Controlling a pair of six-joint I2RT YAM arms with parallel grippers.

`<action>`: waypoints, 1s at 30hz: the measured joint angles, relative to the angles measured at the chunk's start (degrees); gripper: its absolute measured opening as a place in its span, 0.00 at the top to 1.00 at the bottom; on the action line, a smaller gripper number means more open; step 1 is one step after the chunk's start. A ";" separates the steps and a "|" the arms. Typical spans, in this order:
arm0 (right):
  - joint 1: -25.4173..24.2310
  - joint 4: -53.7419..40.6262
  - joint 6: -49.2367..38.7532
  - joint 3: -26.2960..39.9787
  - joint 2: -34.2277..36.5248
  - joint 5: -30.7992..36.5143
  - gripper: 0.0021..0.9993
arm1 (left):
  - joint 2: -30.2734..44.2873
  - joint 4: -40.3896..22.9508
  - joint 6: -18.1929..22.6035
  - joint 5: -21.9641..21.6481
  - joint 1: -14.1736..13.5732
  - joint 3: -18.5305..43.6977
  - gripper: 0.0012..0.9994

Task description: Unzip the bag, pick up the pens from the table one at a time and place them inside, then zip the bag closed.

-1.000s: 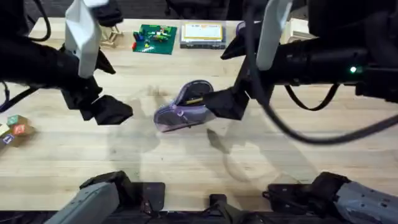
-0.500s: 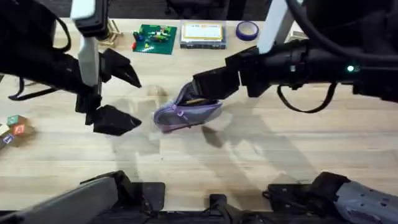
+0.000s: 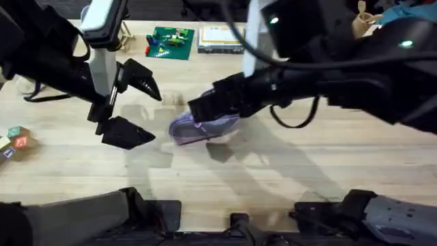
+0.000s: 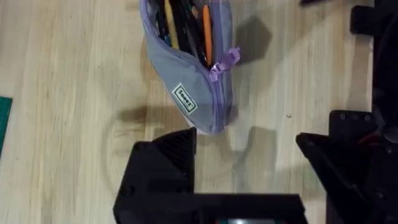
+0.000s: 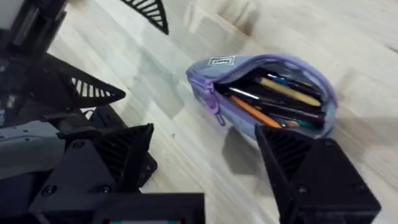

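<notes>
The lavender bag (image 3: 205, 127) lies on the table (image 3: 287, 171) at the middle, unzipped. In the right wrist view its mouth gapes and an orange pen (image 5: 252, 113) and a black pen (image 5: 277, 107) lie inside with other pens. The zipper pull (image 4: 224, 61) hangs at the bag's left end. My right gripper (image 3: 205, 108) hovers open well above the bag, its fingers (image 5: 118, 155) apart with nothing between them. My left gripper (image 3: 145, 109) stands open to the left of the bag (image 4: 186, 68), a short gap away and holding nothing.
A green board with small bricks (image 3: 171, 42) and a clear plastic box (image 3: 222, 37) sit at the table's far edge. Coloured wooden blocks (image 3: 15, 141) lie at the left edge. The right arm spans the table's right half.
The right arm has swung left and come down a little, its gripper now over the bag. The left gripper stayed open at the left. The bag has barely moved.
</notes>
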 joint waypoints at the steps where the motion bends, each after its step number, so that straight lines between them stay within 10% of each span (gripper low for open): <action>1: 0.51 0.32 0.01 0.00 0.51 0.02 0.00 | 0.07 0.04 0.09 -0.02 0.00 0.00 0.01; 30: 15.12 0.63 14.81 0.02 10.13 16.85 0.00 | 0.11 0.06 0.51 -1.31 0.00 -0.02 0.01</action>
